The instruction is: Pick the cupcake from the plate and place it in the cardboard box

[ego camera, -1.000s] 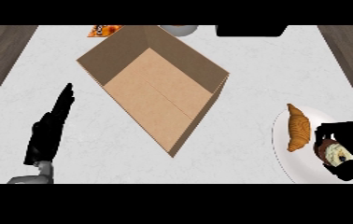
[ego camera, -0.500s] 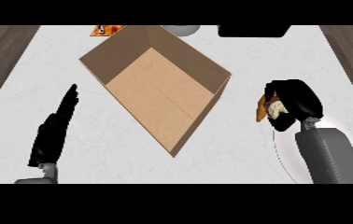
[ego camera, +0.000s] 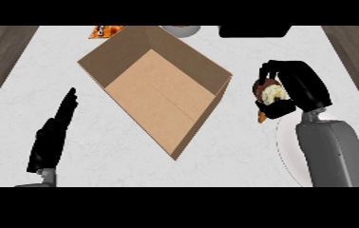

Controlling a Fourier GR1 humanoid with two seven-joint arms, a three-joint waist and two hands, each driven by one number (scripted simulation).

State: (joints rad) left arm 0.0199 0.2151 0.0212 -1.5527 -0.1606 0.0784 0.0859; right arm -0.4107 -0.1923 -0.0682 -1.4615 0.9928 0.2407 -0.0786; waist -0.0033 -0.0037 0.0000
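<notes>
The right hand curls round the cupcake, holding it above the counter just right of the cardboard box — the left hand rests open, fingers straight.

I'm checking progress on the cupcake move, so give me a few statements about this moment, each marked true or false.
1. The right hand is curled round the cupcake. True.
2. The cupcake already lies inside the cardboard box. False: it is held to the right of the box, outside it.
3. The left hand is open, left of the box. True.
4. The left hand holds the box by its rim. False: it is apart from the box, touching nothing.
5. The plate's edge shows beside the right forearm. True.
</notes>
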